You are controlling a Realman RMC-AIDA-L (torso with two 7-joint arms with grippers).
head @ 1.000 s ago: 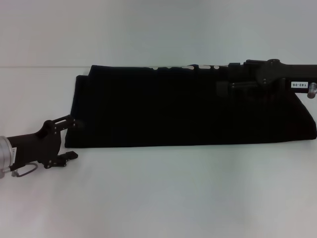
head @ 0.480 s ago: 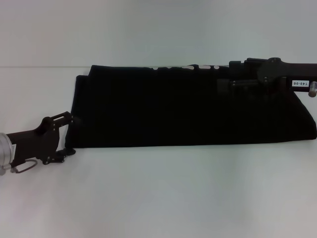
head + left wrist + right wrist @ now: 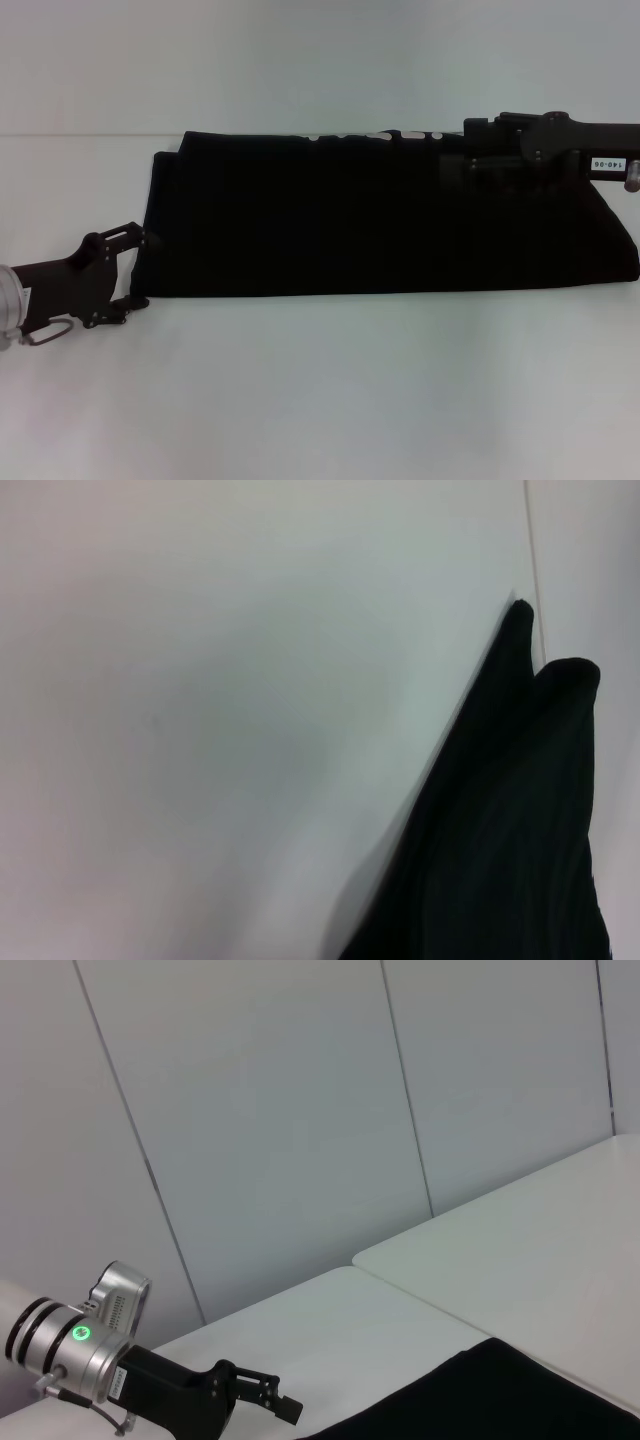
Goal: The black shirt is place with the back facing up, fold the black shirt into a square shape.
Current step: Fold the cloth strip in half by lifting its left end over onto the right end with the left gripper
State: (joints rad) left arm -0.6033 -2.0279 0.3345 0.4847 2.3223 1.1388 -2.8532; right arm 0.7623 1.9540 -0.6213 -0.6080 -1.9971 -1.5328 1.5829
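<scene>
The black shirt (image 3: 380, 215) lies on the white table (image 3: 330, 390) folded into a long band that runs across the table, with a strip of white lettering (image 3: 375, 135) showing along its far edge.

The left claw (image 3: 140, 270) sits low at the shirt's left end, right at the near left corner. Its two fingers are spread apart, one just above the cloth edge and the other down by the table at the corner, so the corner lies at the mouth of the claw; whether the fingers touch the cloth cannot be told. From the left wrist camera only the shirt's folded end (image 3: 510, 830) shows, two rounded layers of dark cloth on the pale table (image 3: 200, 730), with none of the claw's own fingers in sight.

The right claw (image 3: 470, 160) reaches in from the right, over the far right part of the shirt, just beside the lettering. It is dark against dark cloth, and its fingers are apart. The right wrist camera shows the shirt's edge (image 3: 480, 1400), the table (image 3: 540, 1230) and, farther off, the left claw (image 3: 275, 1400) beside that edge, with grey wall panels (image 3: 280, 1110) beyond.
</scene>
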